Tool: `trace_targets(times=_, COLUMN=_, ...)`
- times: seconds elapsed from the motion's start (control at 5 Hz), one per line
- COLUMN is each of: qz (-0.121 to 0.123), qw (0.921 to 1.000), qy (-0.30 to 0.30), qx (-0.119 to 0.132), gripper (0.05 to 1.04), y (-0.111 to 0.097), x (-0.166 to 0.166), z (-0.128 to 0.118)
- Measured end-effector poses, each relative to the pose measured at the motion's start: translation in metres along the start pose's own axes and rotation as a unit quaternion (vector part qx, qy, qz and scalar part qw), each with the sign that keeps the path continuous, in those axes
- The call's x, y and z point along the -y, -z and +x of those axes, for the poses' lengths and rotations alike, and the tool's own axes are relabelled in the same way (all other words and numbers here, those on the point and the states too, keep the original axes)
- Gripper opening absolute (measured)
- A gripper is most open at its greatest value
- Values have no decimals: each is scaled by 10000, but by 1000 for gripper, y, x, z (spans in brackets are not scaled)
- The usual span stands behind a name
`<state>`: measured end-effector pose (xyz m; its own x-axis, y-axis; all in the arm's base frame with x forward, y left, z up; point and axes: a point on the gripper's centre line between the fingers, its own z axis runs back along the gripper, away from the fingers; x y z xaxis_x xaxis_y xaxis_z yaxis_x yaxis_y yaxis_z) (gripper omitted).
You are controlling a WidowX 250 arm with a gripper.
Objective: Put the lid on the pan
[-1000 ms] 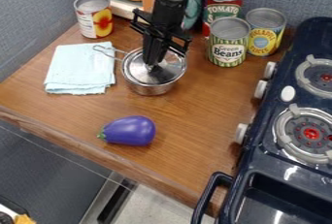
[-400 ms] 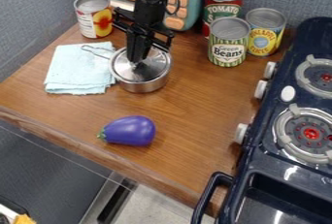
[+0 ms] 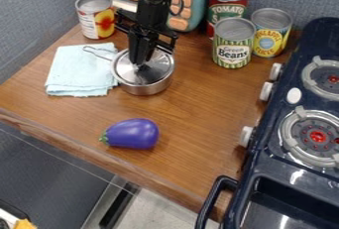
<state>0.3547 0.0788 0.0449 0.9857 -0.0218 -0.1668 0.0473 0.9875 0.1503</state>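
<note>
Folded pale-blue cloth (image 3: 78, 77). Purple toy eggplant (image 3: 134, 134), on the wooden tabletop (image 3: 192, 119). Black two-finger tool (image 3: 140, 64), fingers together, clamped on the knob of the round silver metal lid (image 3: 159, 69); lid atop the silver metal pan (image 3: 148, 89). Dark-blue stove (image 3: 268, 188), far right.

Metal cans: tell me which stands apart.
The can with the white, red and yellow label, at the far left; the other three cans cluster at right.
</note>
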Motion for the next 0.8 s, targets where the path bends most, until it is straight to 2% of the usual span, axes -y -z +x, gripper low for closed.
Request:
trace_targets(times=0.2, qz=-159, qw=9996, qy=-96, qx=210, gripper=467, y=-7, x=-3, z=1)
trace_targets(times=0.4, qz=-235, qw=9991, qy=-230, qx=280, gripper=780, y=-11, x=-5, z=1)
trace_targets(times=0.6, qz=-371, qw=9978, qy=-283, qx=473, gripper=996, y=-21, x=-8, z=-2)
trace_targets(times=0.8, qz=-216, qw=9937, qy=-350, qx=1044, gripper=1002, y=-58, x=-11, z=-12)
